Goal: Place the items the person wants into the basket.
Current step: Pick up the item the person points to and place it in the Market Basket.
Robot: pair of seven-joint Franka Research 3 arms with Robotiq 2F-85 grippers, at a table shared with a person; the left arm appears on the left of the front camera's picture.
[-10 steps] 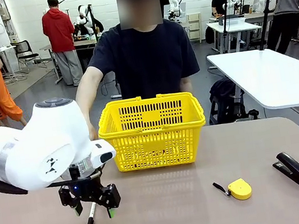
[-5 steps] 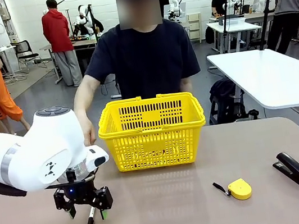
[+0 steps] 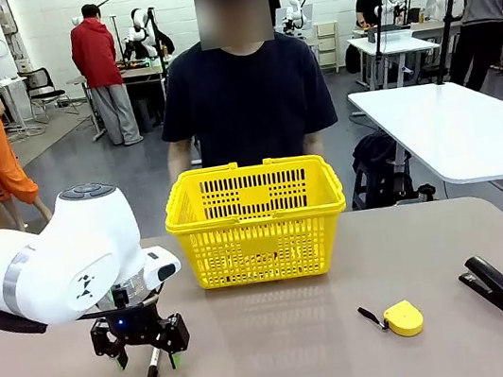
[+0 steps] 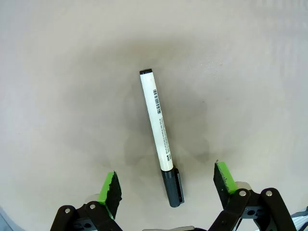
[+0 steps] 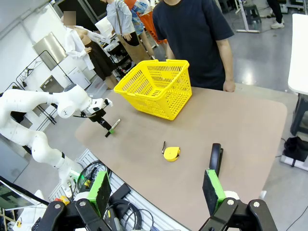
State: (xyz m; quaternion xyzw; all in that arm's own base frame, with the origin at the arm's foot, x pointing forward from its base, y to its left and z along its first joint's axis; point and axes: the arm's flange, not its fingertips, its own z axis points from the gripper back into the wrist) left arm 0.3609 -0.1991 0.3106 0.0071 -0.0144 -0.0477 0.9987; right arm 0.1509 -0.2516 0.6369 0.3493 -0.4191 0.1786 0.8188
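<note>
Left gripper [image 4: 166, 185] hovers wide open, straddling the marker [image 4: 157, 135] lying flat on the table [image 3: 297, 353] (lined up for a pinch), basket [image 3: 256, 218] well beyond. Right gripper [image 5: 156, 190] open, parked.

Marker [image 4: 157, 131] flat on the surface; basket [image 3: 256, 219] upright at the far middle.
White barrel with a barcode strip, black cap at one end and black tip end at the other, lying unheld between the open green pads of the left end effector [image 3: 143, 351], touching neither. Bright yellow, latticed sides, handles folded down on the rim, well apart from the marker, just before the person [image 3: 244, 94] in the dark T-shirt.
</note>
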